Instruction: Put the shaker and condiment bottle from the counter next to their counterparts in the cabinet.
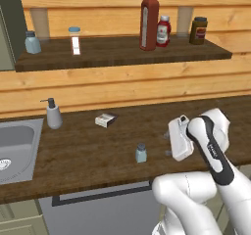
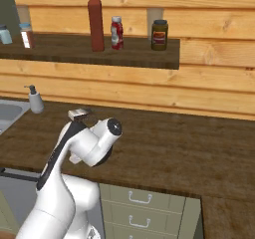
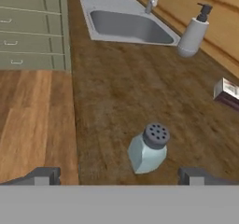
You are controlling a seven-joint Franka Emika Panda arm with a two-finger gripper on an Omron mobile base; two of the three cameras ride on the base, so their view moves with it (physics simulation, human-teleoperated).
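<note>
On the dark wooden counter [image 1: 98,151], the small pale blue-grey translucent shaker [image 3: 148,148] with its perforated dark cap is standing upright near the front edge, its twin [image 1: 32,42] waiting at the left end of the open wooden cabinet [image 1: 122,58] shelf. Off to its right, the fingers [image 3: 119,175] are pointing toward it, spread wide and holding nothing, seemingly lining up to straddle it. Up on the shelf, the tall slim red bottle [image 1: 149,21] with a green cap is already standing beside the short squat red bottle [image 1: 163,32].
</note>
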